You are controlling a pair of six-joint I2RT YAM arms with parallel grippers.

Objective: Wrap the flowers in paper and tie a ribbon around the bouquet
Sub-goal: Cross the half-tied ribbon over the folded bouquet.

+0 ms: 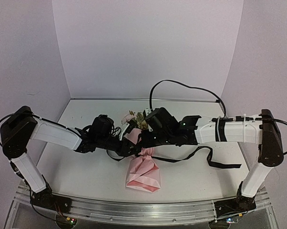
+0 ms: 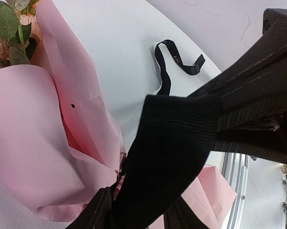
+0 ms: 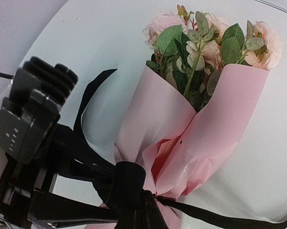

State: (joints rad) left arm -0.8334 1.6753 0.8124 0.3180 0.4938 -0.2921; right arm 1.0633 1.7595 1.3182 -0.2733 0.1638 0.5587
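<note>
bouquet lying on table, ribbon round its waist | left gripper: grip cannot be told | right gripper: clenched

Bright even light; faint shadows; wrist-view foreground blurred.

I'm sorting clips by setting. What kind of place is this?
Probably a robot lab booth, not a florist's: plain backdrop panels enclose a white table, and the left arm and right arm are bolted to an aluminium rail at its edge.
</note>
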